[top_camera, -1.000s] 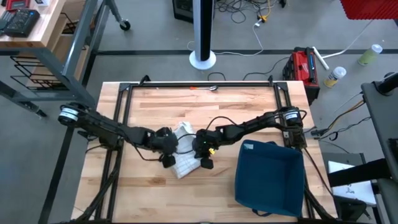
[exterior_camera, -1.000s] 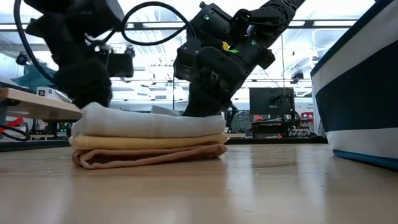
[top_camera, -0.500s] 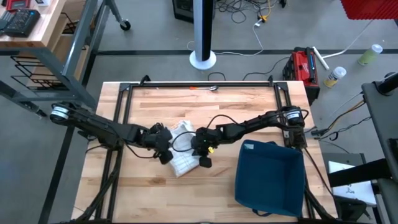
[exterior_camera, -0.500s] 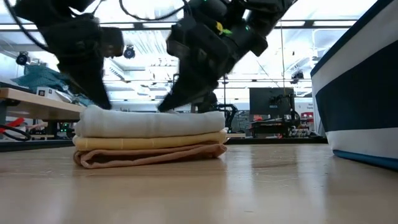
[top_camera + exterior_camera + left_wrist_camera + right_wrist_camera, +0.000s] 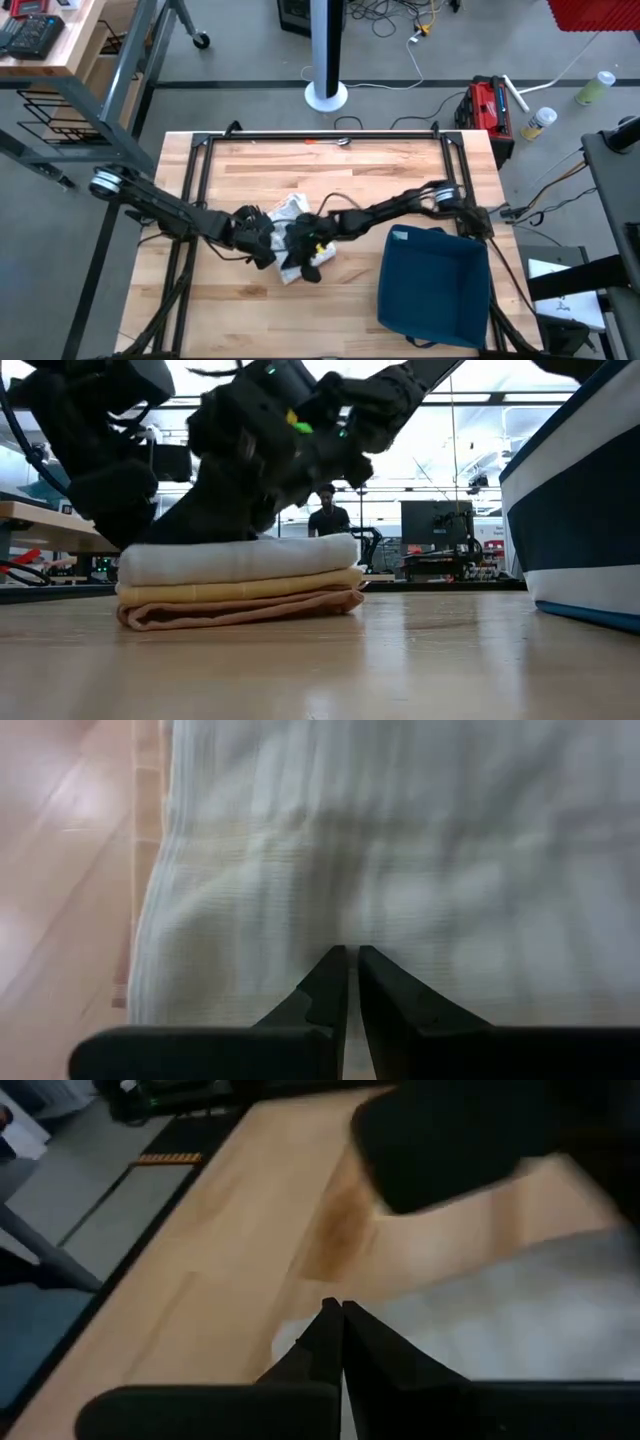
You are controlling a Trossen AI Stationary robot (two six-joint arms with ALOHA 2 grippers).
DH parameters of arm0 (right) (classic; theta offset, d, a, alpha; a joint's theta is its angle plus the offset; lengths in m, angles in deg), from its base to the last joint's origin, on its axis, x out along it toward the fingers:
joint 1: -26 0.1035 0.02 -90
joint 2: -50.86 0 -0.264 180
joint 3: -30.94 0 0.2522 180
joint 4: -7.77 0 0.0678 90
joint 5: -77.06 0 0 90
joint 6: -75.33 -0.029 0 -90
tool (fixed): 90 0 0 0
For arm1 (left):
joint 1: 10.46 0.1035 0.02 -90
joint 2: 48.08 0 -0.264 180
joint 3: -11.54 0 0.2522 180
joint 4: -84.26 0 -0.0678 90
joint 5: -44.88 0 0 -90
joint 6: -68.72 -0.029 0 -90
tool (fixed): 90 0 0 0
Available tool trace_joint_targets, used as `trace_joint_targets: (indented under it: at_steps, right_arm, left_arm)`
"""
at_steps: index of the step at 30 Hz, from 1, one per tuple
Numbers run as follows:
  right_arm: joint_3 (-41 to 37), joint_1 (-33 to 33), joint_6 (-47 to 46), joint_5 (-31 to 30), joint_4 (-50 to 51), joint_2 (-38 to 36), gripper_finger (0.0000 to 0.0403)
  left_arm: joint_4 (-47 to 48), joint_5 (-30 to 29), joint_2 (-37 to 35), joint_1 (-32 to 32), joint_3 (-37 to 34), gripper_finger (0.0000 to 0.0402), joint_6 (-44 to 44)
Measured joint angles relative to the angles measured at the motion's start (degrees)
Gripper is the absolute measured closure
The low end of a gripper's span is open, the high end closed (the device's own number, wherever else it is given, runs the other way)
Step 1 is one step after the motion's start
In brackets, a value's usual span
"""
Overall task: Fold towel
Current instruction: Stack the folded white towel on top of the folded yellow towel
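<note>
The towel [image 5: 240,580] lies folded in a flat stack on the table, a white layer on top of a yellow one and a peach one; in the high view the towel [image 5: 293,215] is largely covered by both arms. My left gripper [image 5: 350,958] is shut, its tips on the white top layer near the stack's left end [image 5: 135,540]. My right gripper [image 5: 335,1308] is also shut and reaches in from the right over the middle of the stack [image 5: 303,248]. My left gripper rests its shut fingertips [image 5: 335,970] on the white top layer [image 5: 340,920], slanting down from the table's left. The towel lies flat under them. My right gripper holds its shut fingers above the top layer near the stack's middle [image 5: 225,535], slanting down from the right; its own body hides the exact spot.
A dark blue bin [image 5: 432,285] stands on the table at the right, near the front; its wall [image 5: 580,510] rises at the right of the low view. Bare wood lies in front of the towel. A person [image 5: 327,520] stands in the room beyond.
My right gripper has gone toward the table's left, from the towel's right end to over its middle, tipping more level. My left gripper has turned and shifted a little at the stack's left end. The towel has stayed folded in place.
</note>
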Motion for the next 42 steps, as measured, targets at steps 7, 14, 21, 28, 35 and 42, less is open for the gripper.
trace_joint_targets:
  at_steps: [7, 14, 21, 28, 35, 42]
  right_arm:
    - [6.3, 0.4, -1.4, 3.7, 2.7, 7.5, 0.0403]
    - [6.4, 0.7, -1.9, 6.3, 5.8, 8.2, 0.0403]
    - [6.4, 0.7, -2.2, 7.1, 7.9, 6.4, 0.0403]
    - [6.3, 1.0, 1.3, 4.5, 13.5, 1.8, 0.0403]
    - [6.2, 0.3, 5.1, -1.0, 22.0, -1.9, 0.0403]
    - [-0.9, -0.7, 7.3, -3.7, 23.3, -7.7, 0.0403]
  left_arm:
    - [-1.7, -1.0, 1.9, -0.3, -2.0, 0.0381, 0.6]
    - [-2.1, -6.8, 1.0, -0.3, -5.6, 0.0381, 3.2]
    - [-0.9, -8.4, -0.7, -0.2, -6.8, 0.0381, 4.7]
    - [1.8, -11.2, -5.8, -0.2, -2.9, 0.0381, 1.6]
    - [-7.4, -11.0, -4.7, -0.2, 0.8, 0.0381, -14.8]
    - [-19.5, -11.5, 3.1, 3.2, 0.6, 0.0381, -24.2]
